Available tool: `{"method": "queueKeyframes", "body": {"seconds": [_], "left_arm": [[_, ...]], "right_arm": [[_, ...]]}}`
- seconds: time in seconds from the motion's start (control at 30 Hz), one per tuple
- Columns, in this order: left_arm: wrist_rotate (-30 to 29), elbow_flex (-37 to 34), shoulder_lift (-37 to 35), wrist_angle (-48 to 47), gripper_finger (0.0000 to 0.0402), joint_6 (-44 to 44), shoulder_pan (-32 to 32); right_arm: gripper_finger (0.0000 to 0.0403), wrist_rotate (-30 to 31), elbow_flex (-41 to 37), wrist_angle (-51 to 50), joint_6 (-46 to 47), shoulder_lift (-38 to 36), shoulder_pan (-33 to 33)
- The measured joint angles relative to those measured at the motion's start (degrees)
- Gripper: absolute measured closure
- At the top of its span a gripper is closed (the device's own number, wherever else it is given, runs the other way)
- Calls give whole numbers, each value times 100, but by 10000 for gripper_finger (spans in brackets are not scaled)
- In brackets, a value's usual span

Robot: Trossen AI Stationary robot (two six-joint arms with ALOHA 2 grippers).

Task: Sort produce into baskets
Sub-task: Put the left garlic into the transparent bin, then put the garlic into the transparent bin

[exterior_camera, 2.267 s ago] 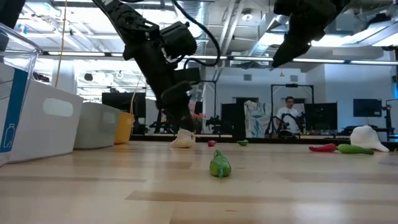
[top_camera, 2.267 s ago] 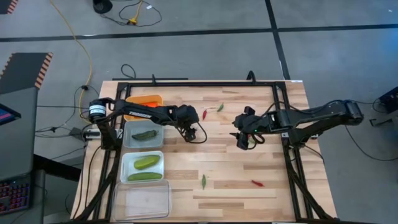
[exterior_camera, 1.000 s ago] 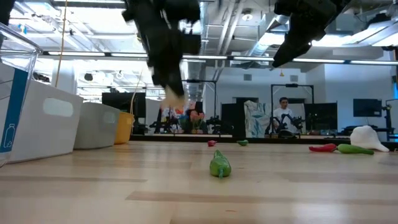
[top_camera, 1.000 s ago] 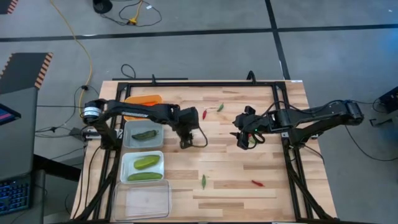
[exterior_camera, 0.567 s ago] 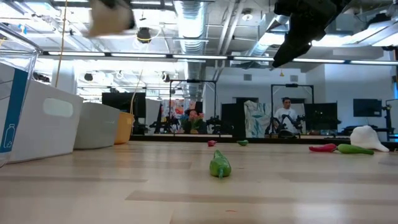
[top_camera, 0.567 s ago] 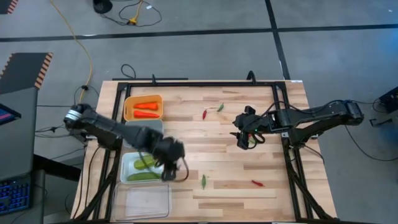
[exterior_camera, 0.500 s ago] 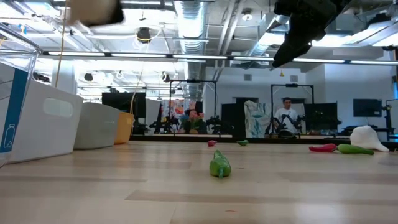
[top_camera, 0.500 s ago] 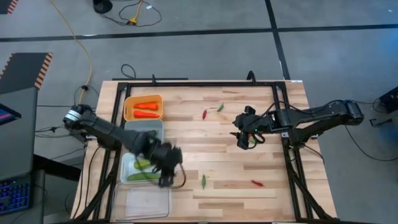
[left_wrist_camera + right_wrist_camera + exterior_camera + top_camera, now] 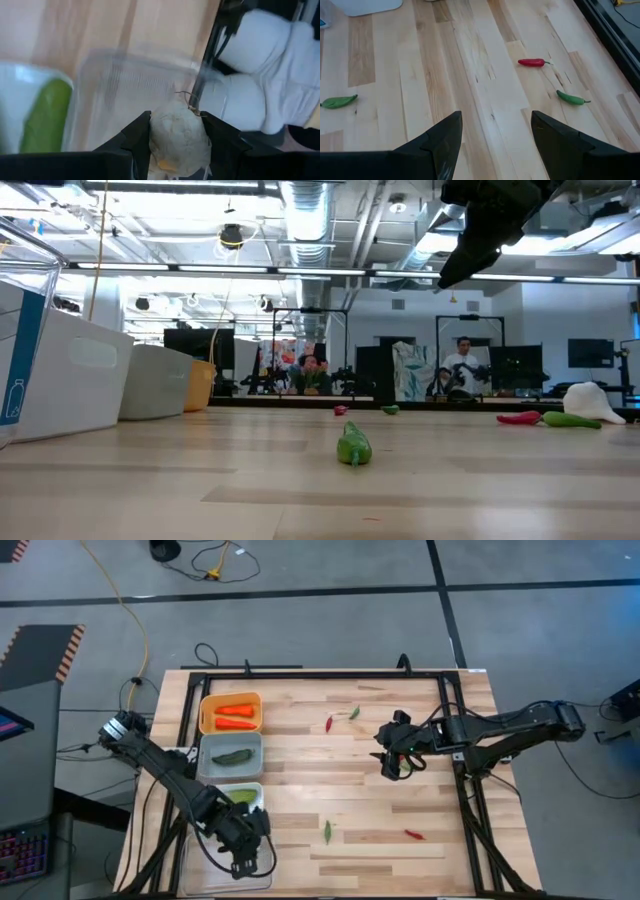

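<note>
My left gripper (image 9: 245,860) hangs over the clear basket (image 9: 215,868) at the table's near left corner, shut on a whitish garlic bulb (image 9: 178,142). My right gripper (image 9: 390,766) waits open above the middle right of the table, holding nothing. The orange basket (image 9: 205,712) holds carrots (image 9: 234,716), the grey basket (image 9: 204,755) a cucumber (image 9: 232,756), and the white basket (image 9: 256,802) cucumbers (image 9: 45,120). Red chili (image 9: 328,724) and green chili (image 9: 354,712) lie on the far side of the table, green chili (image 9: 327,831) and red chili (image 9: 414,834) on the near side. My left gripper pinches the garlic bulb by its two opposite sides (image 9: 156,131) between its two fingers (image 9: 137,132). The fingers slant downward from above. The bulb is lifted clear, above the clear basket, its dry root end (image 9: 189,100) pointing away from the gripper.
The four baskets stand in a row along the table's left edge. A black frame (image 9: 330,675) rims the table. In the low view a whitish object (image 9: 595,402) lies beside a red chili (image 9: 518,418) and a green chili (image 9: 570,419). People sit in the room behind.
My left gripper has swung with the garlic bulb from the table's middle toward the near left corner, passing over the white basket to above the clear basket. It shut on the bulb, rose and rolled at the wrist. My right arm kept still.
</note>
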Motion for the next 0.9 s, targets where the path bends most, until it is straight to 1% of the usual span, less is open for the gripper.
{"method": "queueKeyframes", "body": {"seconds": [0.1, 0.17, 0.43, 0.53, 0.6, 0.67, 0.77, 0.9], "left_arm": [[269, -99, 2, -3, 259, -332, -36], [313, -164, 2, -2, 249, -477, -34], [255, -183, 4, 10, 171, -304, -5], [101, -183, 4, 8, 147, -267, 3], [98, -183, 4, 8, 134, -270, 17], [116, -183, 4, 6, 125, -244, 50], [121, -183, 4, 7, 121, 66, 145], [101, -181, 4, 12, 121, 637, 335]], "right_arm": [[138, 0, 0, 0, 0, 0, 0], [138, 0, 0, 0, 0, 0, 0], [138, 0, 0, -3, -7, 0, 0], [138, 1, 0, -32, -35, 0, 0], [138, 5, 0, -91, -43, -17, -7], [138, 8, 0, -182, -46, -46, -58], [138, 34, 0, -400, -46, -166, -232], [138, 39, 0, -703, -48, -401, -690]]}}
